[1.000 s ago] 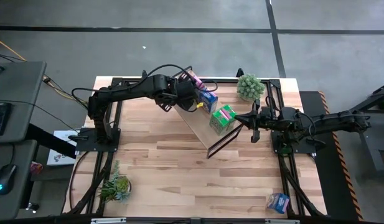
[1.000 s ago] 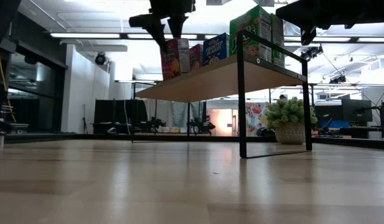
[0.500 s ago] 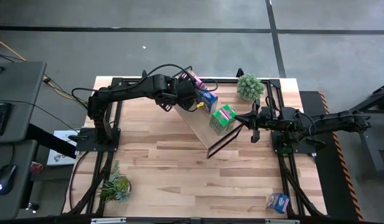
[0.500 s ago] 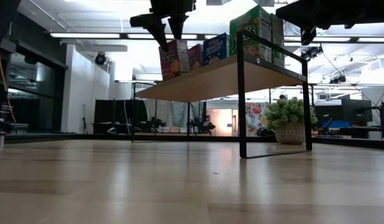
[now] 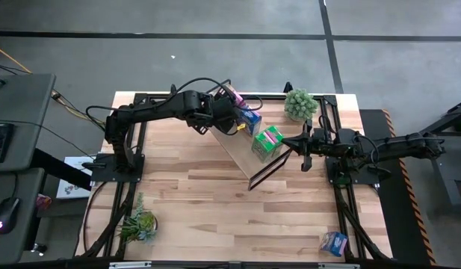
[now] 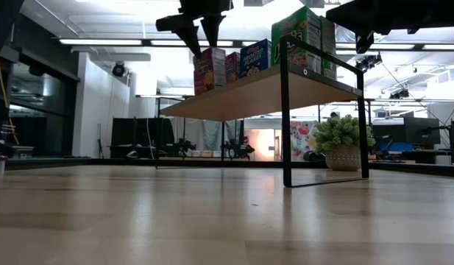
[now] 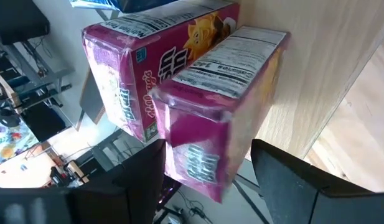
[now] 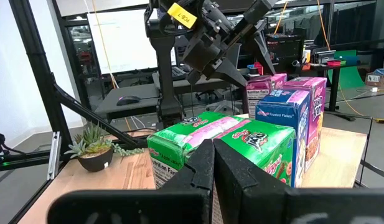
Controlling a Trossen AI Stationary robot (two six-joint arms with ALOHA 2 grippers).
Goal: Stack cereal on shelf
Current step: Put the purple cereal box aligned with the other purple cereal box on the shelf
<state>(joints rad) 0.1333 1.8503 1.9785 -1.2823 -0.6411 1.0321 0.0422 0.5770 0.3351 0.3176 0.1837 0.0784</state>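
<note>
Pink cereal box (image 7: 210, 124) — left pincer (image 7: 207, 177) astride

Your high view is evenly lit from overhead; the bench (image 5: 215, 194) reads pale and shadows under the arms are short and soft. In your low view the ceiling light strips (image 6: 116, 42) blow out to white, the shelf (image 6: 249, 92) frame goes to near silhouette, and the near bench surface blurs with a dull sheen. Left wrist view: the closest pink cereal box (image 7: 210, 118) is soft and out of focus. Right wrist view: you have mostly dark windows (image 8: 126, 43) behind, well-lit boxes in front.
</note>
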